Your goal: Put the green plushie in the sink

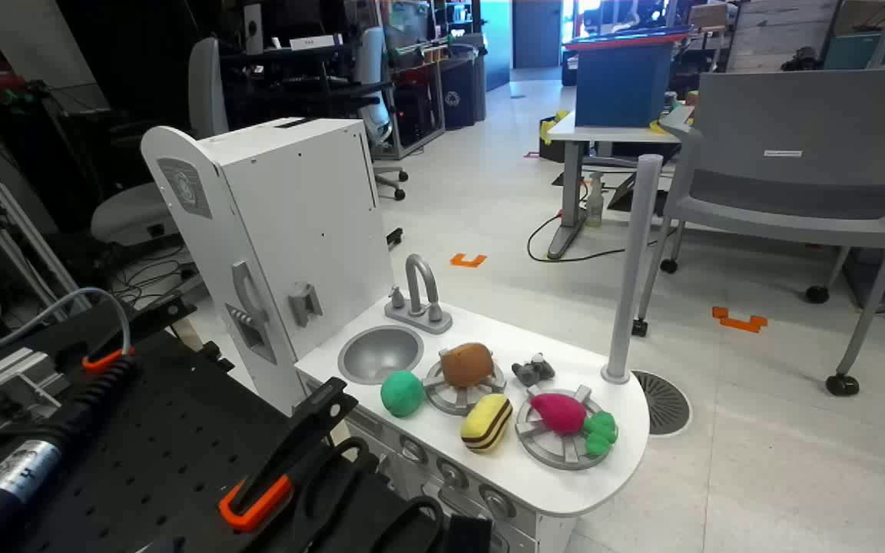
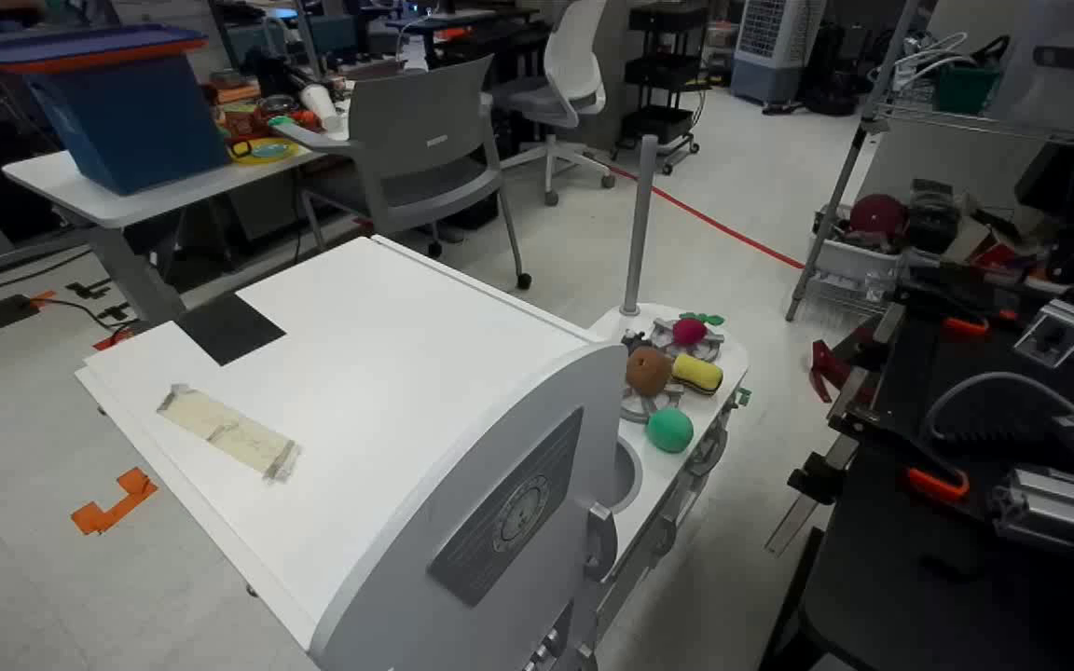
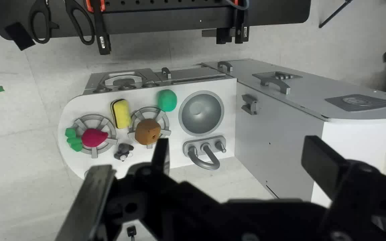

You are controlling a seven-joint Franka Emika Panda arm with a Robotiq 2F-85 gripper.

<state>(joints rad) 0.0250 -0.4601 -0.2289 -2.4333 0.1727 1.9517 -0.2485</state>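
Observation:
The green plushie [image 3: 167, 100] is a rounded ball lying on the white counter of a toy kitchen, right beside the grey round sink [image 3: 201, 115]. It also shows on the counter next to the sink in both exterior views [image 1: 402, 393] [image 2: 669, 430]. The sink bowl looks empty in the wrist view and in an exterior view [image 1: 381, 355]; in an exterior view [image 2: 628, 473] the cabinet hides part of it. My gripper [image 3: 239, 155] is open and empty, its fingers wide apart, high above the toy kitchen. It shows in neither exterior view.
A grey faucet [image 3: 206, 157] stands behind the sink. A tall white cabinet [image 3: 273, 134] rises beside it. A brown plushie [image 3: 147, 131], a yellow one [image 3: 121, 113], a magenta one [image 3: 94, 137] and a small grey one [image 3: 123, 151] lie on the counter. A grey post [image 1: 634, 269] stands at its end.

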